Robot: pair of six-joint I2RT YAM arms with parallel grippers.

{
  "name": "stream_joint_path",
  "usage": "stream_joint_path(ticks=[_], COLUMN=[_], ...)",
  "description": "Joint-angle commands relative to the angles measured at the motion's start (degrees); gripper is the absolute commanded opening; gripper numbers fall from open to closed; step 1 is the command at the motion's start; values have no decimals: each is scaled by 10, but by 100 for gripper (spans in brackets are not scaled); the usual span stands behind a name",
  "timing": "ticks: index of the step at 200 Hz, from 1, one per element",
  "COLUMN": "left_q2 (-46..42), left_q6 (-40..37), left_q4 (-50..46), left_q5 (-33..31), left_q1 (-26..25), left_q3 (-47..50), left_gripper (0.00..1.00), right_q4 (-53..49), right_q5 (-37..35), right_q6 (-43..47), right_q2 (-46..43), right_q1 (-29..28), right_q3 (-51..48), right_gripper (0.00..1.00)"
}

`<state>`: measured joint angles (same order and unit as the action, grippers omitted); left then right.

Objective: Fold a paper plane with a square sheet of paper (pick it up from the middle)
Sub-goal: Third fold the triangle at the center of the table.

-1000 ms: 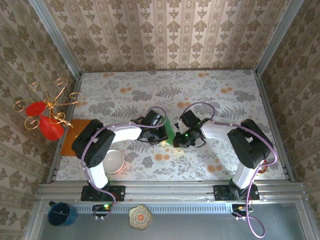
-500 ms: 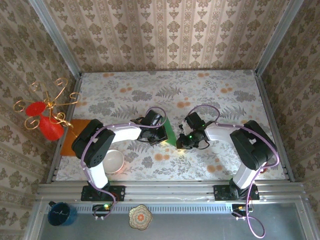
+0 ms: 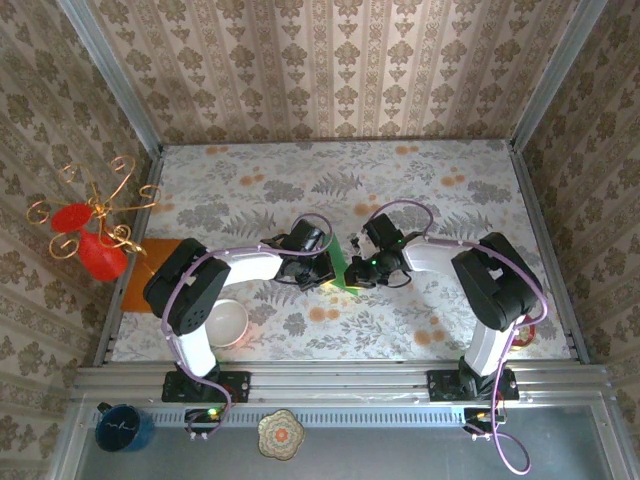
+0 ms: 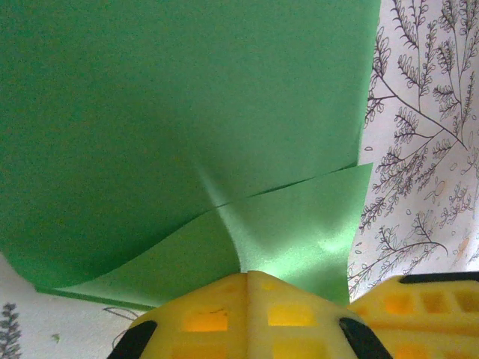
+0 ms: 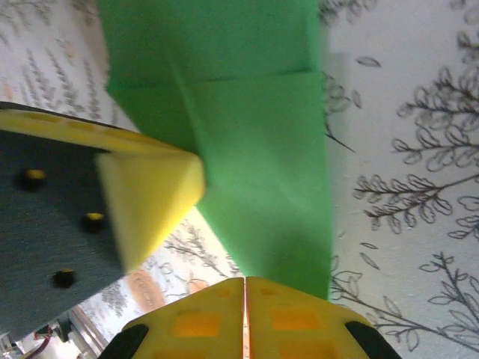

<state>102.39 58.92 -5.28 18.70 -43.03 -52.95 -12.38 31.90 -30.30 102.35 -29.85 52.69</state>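
Green square sheet of paper (image 3: pixel 341 266), partly folded, shows at the centre of the top view as a narrow strip running up and down the frame between the two wrists. The left gripper (image 4: pixel 247 275) is pinched closed on its lower edge, with creases fanning out from the pinch. The right gripper (image 5: pixel 245 281) is slightly open at the sheet's tapering end. Its view adds a horizontal fold line near the top and the left arm's yellow finger (image 5: pixel 150 191) at the paper's left edge.

The floral-patterned table (image 3: pixel 440 200) carries a white bowl (image 3: pixel 226 322), an orange sheet (image 3: pixel 140 282) and, mid-table, the folded green paper (image 3: pixel 342 266).
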Motion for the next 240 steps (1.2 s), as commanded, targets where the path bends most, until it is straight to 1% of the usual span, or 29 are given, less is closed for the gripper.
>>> stream_joint_path(ticks=[1, 23, 43, 62, 84, 106, 127, 146, 175, 199, 240], left_q2=[23, 24, 26, 28, 29, 32, 46, 56, 62, 71, 74], left_q6=[7, 12, 15, 14, 10, -11, -63, -114, -190, -196, -187], left_q4=[-38, -46, -45, -41, -33, -22, -20, -17, -43, -59, -52], left_q5=[-26, -33, -35, -31, -26, -16, -7, 9, 15, 17, 25], left_q1=[7, 7, 8, 9, 9, 8, 7, 5, 0, 2, 2], left_q3=[11, 13, 19, 22, 20, 10, -19, -45, -81, -90, -94], left_gripper=[6, 6, 6, 6, 6, 5, 6, 6, 6, 6, 6], right_q4=[-35, -56, -61, -66, -65, -48, -3, 42, 45, 37, 20], right_q5=[-8, -22, -27, -21, -20, -17, -9, -23, -43, -40, -32], right_q6=[14, 25, 31, 35, 38, 30, -6, -41, -48, -40, -21], right_q2=[9, 8, -7, -30, -77, -125, -145, -136, -90, -60, -22], right_q1=[-2, 3, 12, 24, 35, 41, 38, 30, 29, 29, 27], right_q3=[6, -4, -39, -75, -113, -115, -101, -94, -64, -43, -16], right_gripper=[11, 11, 11, 11, 11, 11, 12, 11, 9, 7, 7])
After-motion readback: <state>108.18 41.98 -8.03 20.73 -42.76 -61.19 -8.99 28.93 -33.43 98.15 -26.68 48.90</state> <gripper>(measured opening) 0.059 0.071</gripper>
